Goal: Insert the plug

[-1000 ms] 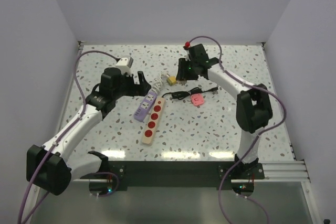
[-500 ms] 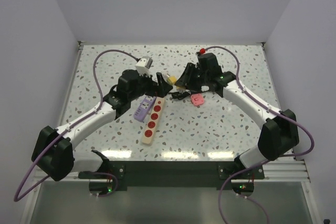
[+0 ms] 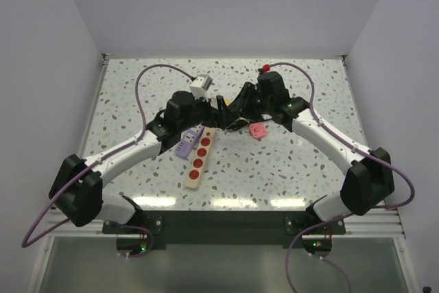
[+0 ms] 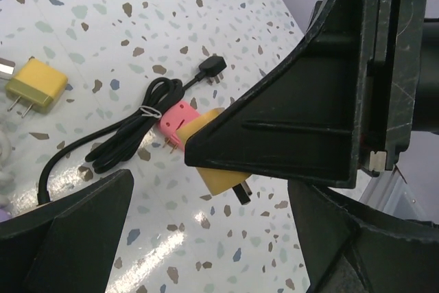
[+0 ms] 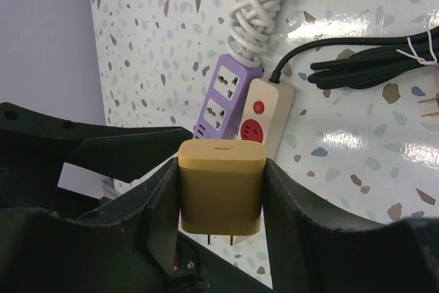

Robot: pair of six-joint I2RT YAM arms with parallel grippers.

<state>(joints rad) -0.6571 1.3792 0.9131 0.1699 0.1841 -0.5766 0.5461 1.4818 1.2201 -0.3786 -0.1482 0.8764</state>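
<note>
Here, above the middle of the speckled surface, the right fingers are clamped on a mustard-yellow plug adapter. One finger presses each side, and the two metal prongs stick out free beyond the grip. The left fingers are spread wide apart just beside it. Below, left of centre, a beige power strip with red sockets lies side by side with a shorter purple power strip, the two touching and angled toward the near edge. A white coiled cord runs from the purple strip toward the far edge. A second yellow plug, a bundled black cable and a pink plug lie close together on the surface, on the far side of centre.
</note>
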